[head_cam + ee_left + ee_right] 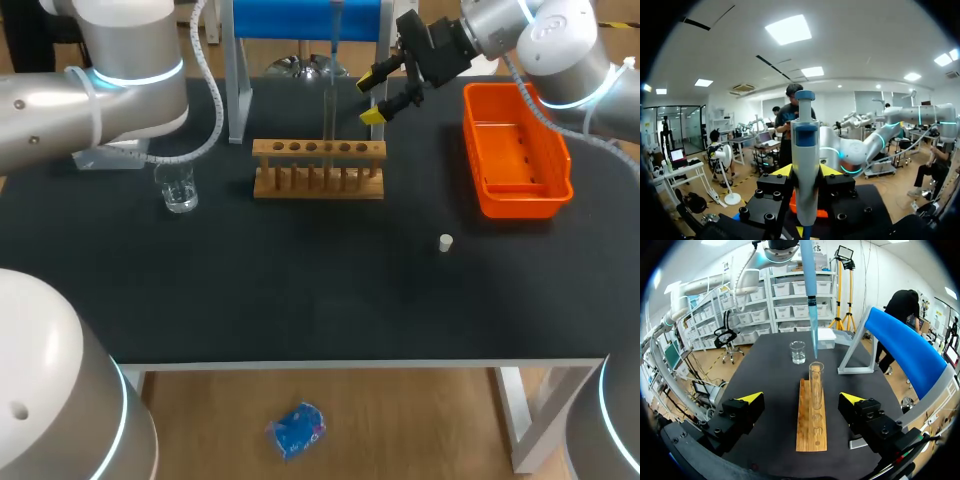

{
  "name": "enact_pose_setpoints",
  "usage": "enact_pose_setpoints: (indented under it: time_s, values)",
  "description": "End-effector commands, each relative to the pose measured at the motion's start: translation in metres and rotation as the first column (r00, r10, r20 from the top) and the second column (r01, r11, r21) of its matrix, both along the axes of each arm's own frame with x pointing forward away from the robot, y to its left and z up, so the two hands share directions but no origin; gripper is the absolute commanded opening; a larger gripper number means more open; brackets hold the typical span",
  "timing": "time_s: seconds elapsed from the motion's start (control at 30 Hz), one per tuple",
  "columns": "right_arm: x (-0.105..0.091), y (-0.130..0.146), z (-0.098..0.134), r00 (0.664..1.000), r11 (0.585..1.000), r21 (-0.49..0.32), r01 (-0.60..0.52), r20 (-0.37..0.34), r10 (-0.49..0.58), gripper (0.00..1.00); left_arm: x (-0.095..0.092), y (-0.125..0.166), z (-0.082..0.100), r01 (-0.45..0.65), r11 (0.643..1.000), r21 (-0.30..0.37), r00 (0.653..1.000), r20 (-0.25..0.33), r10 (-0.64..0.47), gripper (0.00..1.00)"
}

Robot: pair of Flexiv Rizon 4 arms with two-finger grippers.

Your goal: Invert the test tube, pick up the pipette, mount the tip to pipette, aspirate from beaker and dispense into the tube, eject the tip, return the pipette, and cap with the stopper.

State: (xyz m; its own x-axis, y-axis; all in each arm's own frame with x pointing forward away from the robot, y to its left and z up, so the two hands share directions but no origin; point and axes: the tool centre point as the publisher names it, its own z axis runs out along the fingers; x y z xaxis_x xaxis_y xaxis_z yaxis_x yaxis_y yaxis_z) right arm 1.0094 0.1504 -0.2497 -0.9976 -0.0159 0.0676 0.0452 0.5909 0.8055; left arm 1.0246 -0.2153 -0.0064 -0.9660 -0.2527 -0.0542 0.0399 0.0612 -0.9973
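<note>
Your left gripper (805, 174) is clenched on the pipette (805, 150), holding it upright over the wooden rack (318, 172). The mounted tip (813, 335) hangs just above the mouth of the test tube (815, 387), which stands upright in the rack. You look to be at the dispense step, with aspiration likely done. Whether liquid is in the tube you cannot tell. Your right gripper (385, 92) hangs released just beyond the rack's far right end. The beaker (180, 188) sits left of the rack. Left to do: eject the tip, return the pipette, and fit the white stopper (446, 242), which lies nearer you, to the rack's right.
</note>
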Motion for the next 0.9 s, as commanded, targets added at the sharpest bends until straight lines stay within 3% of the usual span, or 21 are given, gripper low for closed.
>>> enact_pose_setpoints:
  time_s: [0.03,0.9]
  values:
    - [0.001,-0.001,0.000,1.000,1.000,-0.001,-0.002,-0.001,0.002,1.00,0.005,0.001,-0.005,-0.005,1.000,-0.010,1.000,-0.001,0.005,0.00]
    - [0.001,-0.001,0.000,1.000,1.000,-0.001,-0.002,-0.001,0.002,1.00,0.009,0.013,-0.028,-0.021,0.999,-0.028,0.999,-0.046,0.020,0.00]
